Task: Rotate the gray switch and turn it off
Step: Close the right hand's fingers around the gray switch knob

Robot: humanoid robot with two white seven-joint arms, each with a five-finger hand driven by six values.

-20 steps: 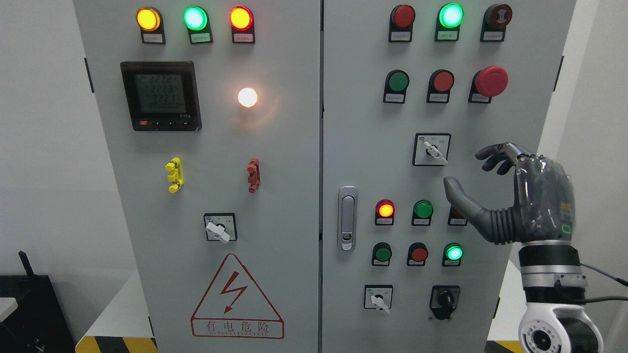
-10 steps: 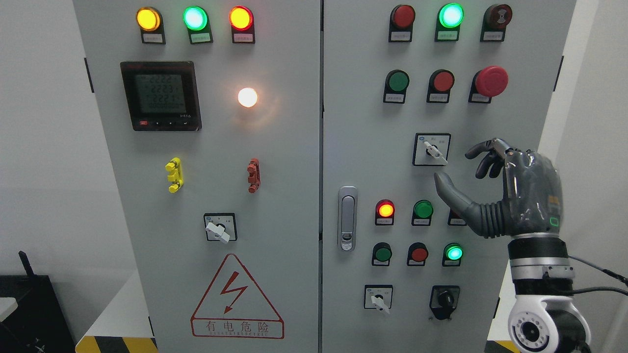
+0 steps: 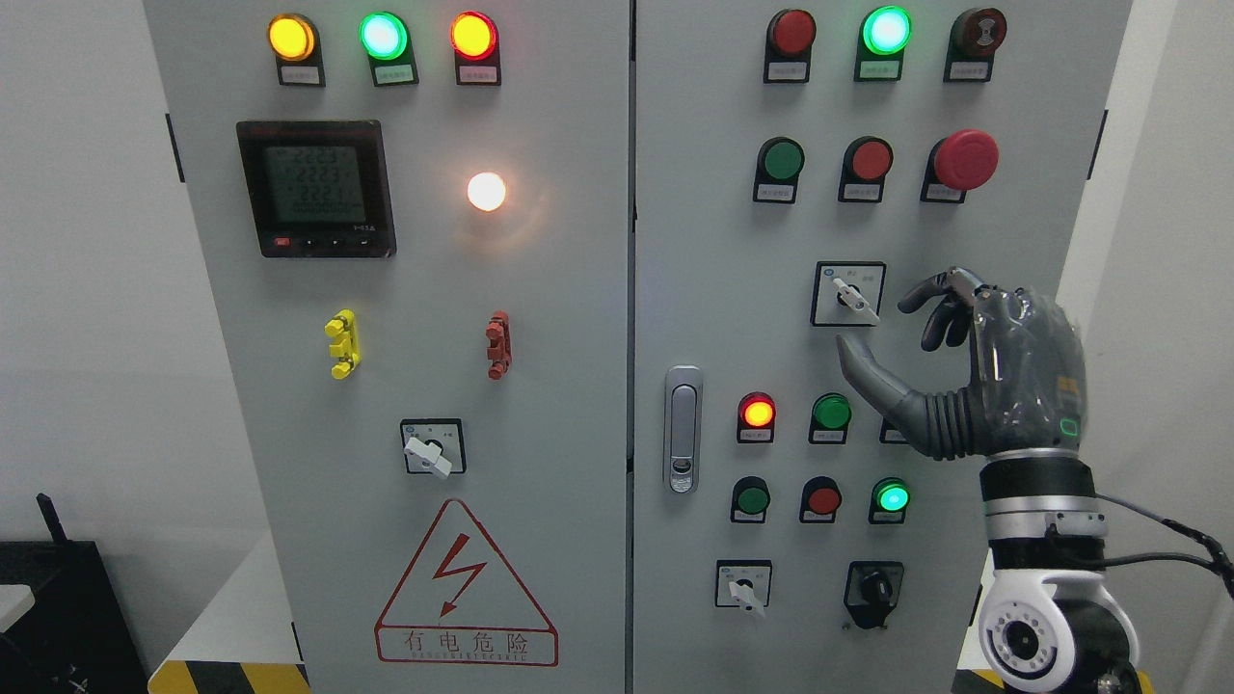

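Observation:
A gray rotary switch (image 3: pixel 854 298) sits in a black-framed square plate on the right cabinet door, its white-gray lever pointing down and to the right. My right hand (image 3: pixel 892 328) is open just right of it and holds nothing. The thumb (image 3: pixel 865 374) sticks out to the left below the switch plate. The curled fingers (image 3: pixel 933 301) hover close to the plate's right edge, apart from the lever. The left arm is out of view.
Similar gray lever switches sit at lower left (image 3: pixel 430 449) and at the bottom of the right door (image 3: pixel 743 588), next to a black knob switch (image 3: pixel 873 588). Lit and unlit lamps and push buttons surround them; a red mushroom stop button (image 3: pixel 965 159) and a door handle (image 3: pixel 683 429) stand out.
My right hand has moved left and a little up, closing in on the gray switch. The switch lever has not turned.

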